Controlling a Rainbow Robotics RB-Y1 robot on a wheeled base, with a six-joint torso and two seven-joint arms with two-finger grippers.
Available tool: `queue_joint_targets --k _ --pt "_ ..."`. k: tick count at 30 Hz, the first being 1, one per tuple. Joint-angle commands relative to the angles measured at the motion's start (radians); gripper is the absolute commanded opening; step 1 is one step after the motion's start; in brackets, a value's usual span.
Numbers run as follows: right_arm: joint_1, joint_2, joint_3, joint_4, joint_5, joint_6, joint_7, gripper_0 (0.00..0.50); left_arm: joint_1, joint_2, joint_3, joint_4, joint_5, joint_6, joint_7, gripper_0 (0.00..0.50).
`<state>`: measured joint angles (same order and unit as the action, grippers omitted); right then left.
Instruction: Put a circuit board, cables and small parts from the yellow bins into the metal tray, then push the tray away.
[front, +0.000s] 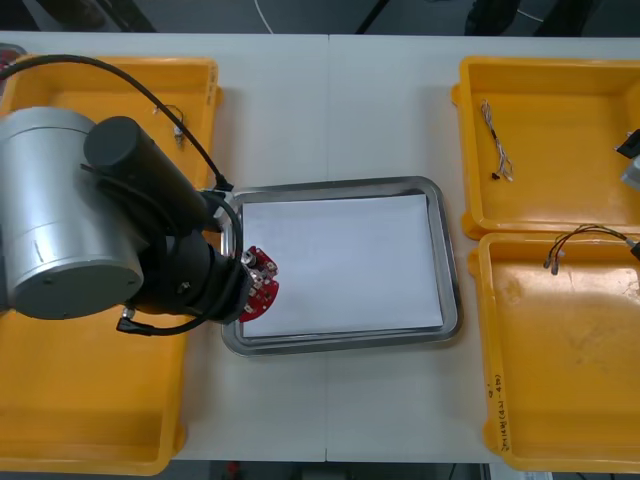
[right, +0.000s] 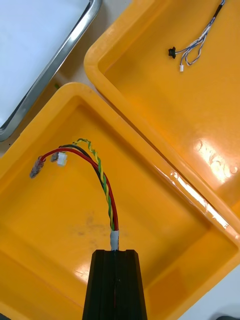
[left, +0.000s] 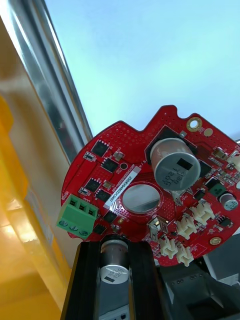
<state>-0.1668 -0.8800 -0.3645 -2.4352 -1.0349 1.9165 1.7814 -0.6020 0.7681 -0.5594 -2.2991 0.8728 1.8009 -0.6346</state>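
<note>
My left gripper (front: 247, 285) is shut on a round red circuit board (front: 262, 281), holding it just over the left rim of the metal tray (front: 340, 185). Up close, the board (left: 150, 185) stands tilted above the tray's white inside, clamped between the black fingers of the left gripper (left: 117, 246). My right gripper (right: 116, 253) is shut on a red and yellow cable (right: 97, 172) over the near right yellow bin (right: 45, 235). In the front view this cable (front: 585, 238) arcs in from the right edge.
A blue and white cable (front: 497, 150) lies in the far right bin (front: 560, 110). A thin dark cable (front: 175, 122) lies in the far left bin (front: 120, 75). The near left bin (front: 90, 400) sits under my left arm.
</note>
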Motion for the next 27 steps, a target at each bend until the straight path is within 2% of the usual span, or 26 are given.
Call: queue_joint_targets --k 1,12,19,27 --pt "-0.028 -0.042 0.009 -0.005 -0.016 0.003 0.007 0.0 -0.062 -0.053 -0.063 0.041 -0.037 -0.041 0.079 0.001" --pt "-0.03 -0.042 -0.001 -0.005 -0.037 0.003 0.009 0.0 -0.119 -0.124 -0.214 0.216 -0.135 -0.155 0.09 0.002" --pt "-0.037 -0.042 -0.001 -0.005 -0.042 0.003 0.007 0.0 -0.125 -0.136 -0.275 0.3 -0.179 -0.216 0.087 0.002" --pt "-0.039 -0.043 -0.002 -0.004 -0.034 0.003 0.007 0.0 -0.125 -0.136 -0.317 0.326 -0.198 -0.247 0.09 0.002"
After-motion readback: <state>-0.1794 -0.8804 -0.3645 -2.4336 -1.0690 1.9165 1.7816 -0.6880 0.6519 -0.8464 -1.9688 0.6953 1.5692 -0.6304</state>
